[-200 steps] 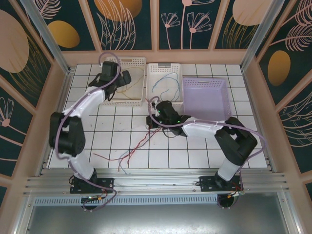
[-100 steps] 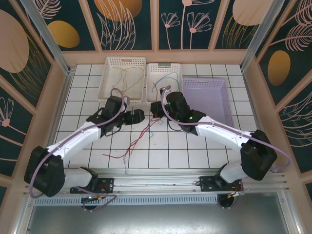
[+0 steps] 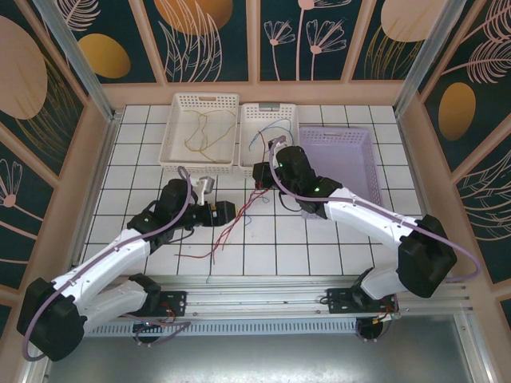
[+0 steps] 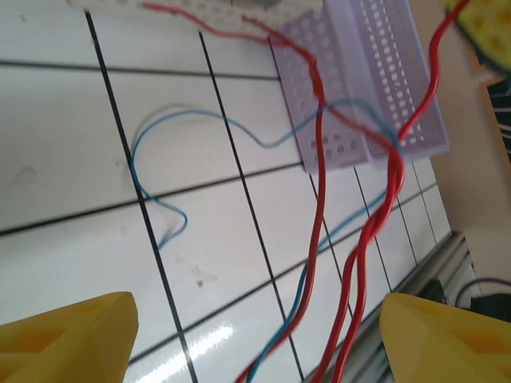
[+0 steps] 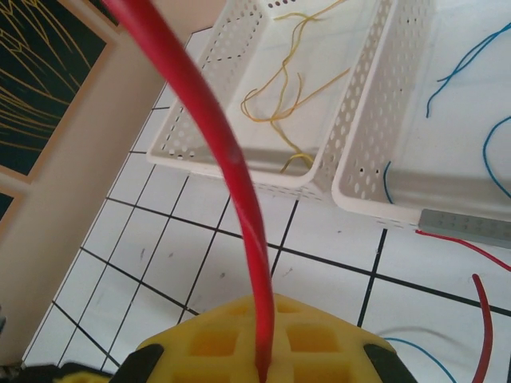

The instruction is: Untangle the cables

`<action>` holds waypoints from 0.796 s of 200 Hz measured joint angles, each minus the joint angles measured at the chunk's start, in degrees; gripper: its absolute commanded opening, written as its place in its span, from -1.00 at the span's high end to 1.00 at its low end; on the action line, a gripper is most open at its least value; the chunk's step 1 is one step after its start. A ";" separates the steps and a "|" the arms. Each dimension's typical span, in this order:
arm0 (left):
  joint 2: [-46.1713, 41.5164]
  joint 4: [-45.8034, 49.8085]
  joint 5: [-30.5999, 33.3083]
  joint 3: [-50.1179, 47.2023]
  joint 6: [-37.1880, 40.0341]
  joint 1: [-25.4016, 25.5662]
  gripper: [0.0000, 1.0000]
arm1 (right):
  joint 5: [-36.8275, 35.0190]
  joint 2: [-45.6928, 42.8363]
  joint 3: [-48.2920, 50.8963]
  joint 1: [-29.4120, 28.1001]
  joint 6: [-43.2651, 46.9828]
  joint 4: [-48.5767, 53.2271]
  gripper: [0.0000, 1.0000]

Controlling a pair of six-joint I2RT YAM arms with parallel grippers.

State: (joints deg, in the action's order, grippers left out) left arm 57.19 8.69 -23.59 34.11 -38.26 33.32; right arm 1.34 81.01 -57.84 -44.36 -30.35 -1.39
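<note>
Red cables (image 3: 231,227) trail over the tiles from my right gripper (image 3: 259,174) toward the near edge. That gripper is shut on a red cable (image 5: 239,183), which rises out of its yellow pads (image 5: 215,343). My left gripper (image 3: 226,211) is open low over the table. Three red strands (image 4: 319,239) and a blue one (image 4: 287,319) run between its yellow fingertips (image 4: 72,339) without touching them. A loose blue cable (image 4: 200,120) loops on the tiles beyond. Yellow-tan cables (image 5: 275,104) lie in the left white basket (image 3: 200,169), and blue cables (image 5: 471,56) in the middle white basket (image 3: 249,159).
A purple basket (image 3: 371,159) stands at the back right, its corner just behind the lifted cables (image 4: 359,72). The metal rail (image 3: 255,291) runs along the near table edge. Bare tiles lie left of the left arm.
My left arm swung from the left white basket down to the red cables at mid-table, its jaws narrowing a little. My right gripper carried the red cable back toward the baskets.
</note>
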 measured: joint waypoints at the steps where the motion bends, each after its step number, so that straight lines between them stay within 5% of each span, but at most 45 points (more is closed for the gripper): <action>1: -0.09 0.00 -0.13 -0.13 0.00 0.07 -0.53 | -0.02 0.00 0.00 0.02 -0.02 0.00 1.00; 73: 0.72 -4.90 -4.39 -2.97 0.00 4.46 -0.45 | 0.02 0.00 -0.46 0.13 -0.20 0.48 1.00; 102: 2.69 -6.34 -4.48 -3.23 -0.15 5.97 0.41 | 0.02 -0.07 -0.66 0.13 -0.20 0.87 1.00; 133: 2.75 -7.34 -4.02 -3.48 -0.33 6.08 0.99 | 0.00 -0.46 -0.66 0.15 -0.17 1.84 1.00; 159: 2.38 -8.15 -3.30 -3.58 -0.02 6.14 1.00 | -0.07 -1.07 -0.59 0.44 -0.20 2.25 1.00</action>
State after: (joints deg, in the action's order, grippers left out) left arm 59.57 0.54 -26.89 30.52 -38.28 39.46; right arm 1.28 79.94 -58.43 -43.92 -30.55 0.86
